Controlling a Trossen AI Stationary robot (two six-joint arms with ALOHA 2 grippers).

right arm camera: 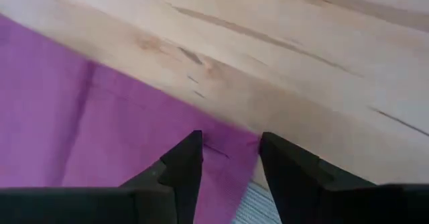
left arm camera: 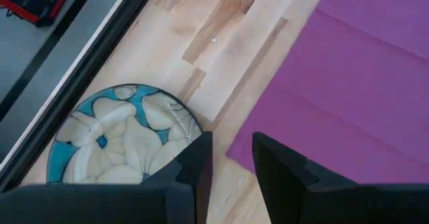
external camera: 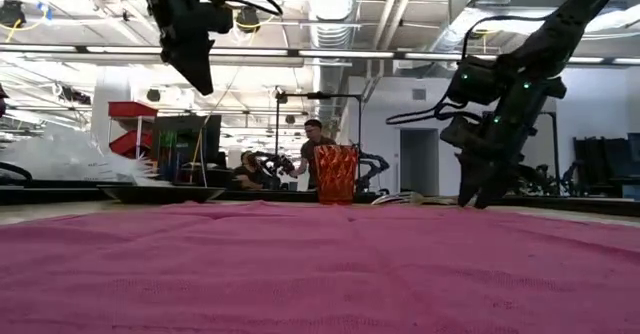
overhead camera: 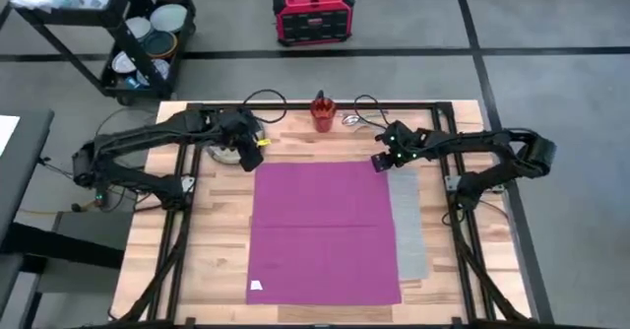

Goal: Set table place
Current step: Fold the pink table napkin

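On desk [overhead camera: 217, 260]: napkin [overhead camera: 323, 230] spread over mat [overhead camera: 409, 226]; plate [overhead camera: 224, 152], cup [overhead camera: 322, 112], cutlery [overhead camera: 352, 120] unplaced at far edge. Left hand [overhead camera: 254, 154], right hand [overhead camera: 380, 162] released, empty at napkin's far corners.

A grey concrete floor [overhead camera: 551, 33] crossed by dark seam lines surrounds the work area. A black wheeled shelf cart [overhead camera: 138, 33] holding dishes stands on it, with a red and black box-shaped device [overhead camera: 313, 12] nearby. Level across the room, silver ceiling ducts [external camera: 335, 4], strip lights and a person [external camera: 316, 149] show.
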